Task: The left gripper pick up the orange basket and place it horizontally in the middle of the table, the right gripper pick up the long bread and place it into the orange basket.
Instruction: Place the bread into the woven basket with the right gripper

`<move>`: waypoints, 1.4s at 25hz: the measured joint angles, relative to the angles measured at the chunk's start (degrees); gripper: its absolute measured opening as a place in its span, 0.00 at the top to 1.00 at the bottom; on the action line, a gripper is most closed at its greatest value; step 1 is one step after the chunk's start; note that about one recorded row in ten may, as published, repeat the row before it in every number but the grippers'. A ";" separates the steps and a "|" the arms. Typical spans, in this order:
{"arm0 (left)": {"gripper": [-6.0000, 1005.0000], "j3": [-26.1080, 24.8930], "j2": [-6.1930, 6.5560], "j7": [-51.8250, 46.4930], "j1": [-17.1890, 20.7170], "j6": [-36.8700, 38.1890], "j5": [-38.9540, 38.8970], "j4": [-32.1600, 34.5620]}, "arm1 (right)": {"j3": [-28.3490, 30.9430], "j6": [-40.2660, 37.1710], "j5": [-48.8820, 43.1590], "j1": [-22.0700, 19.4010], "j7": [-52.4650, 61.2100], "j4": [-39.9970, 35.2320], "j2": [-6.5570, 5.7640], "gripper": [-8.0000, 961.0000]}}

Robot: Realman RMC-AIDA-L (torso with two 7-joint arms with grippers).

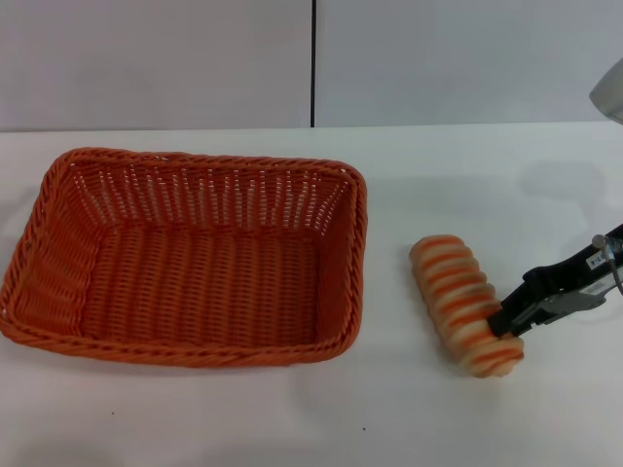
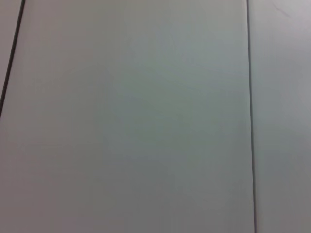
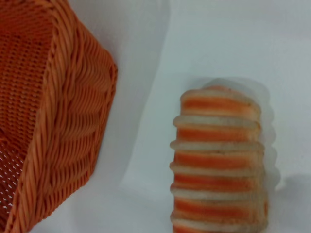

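Note:
The orange basket (image 1: 200,157) lies lengthwise across the white table (image 1: 467,175), left of centre, and nothing is in it. The long bread (image 1: 453,292), striped cream and orange-brown, lies on the table to the basket's right. My right gripper (image 1: 508,323) comes in from the right edge, and its black tip is against the side of the bread's near end. In the right wrist view the long bread (image 3: 218,160) fills the foreground, with a corner of the orange basket (image 3: 73,121) beside it and a strip of table between them. My left gripper is out of view.
A pale wall with a dark vertical seam (image 1: 313,63) runs behind the table. The left wrist view holds only flat grey panels with dark seams (image 2: 250,116). A grey part (image 1: 609,92) shows at the upper right edge.

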 joint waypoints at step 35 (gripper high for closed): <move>0.19 -0.88 -0.03 0.02 1.31 1.99 -1.28 -2.18 | -0.13 -14.14 -1.60 -6.66 8.82 -25.62 2.76 0.83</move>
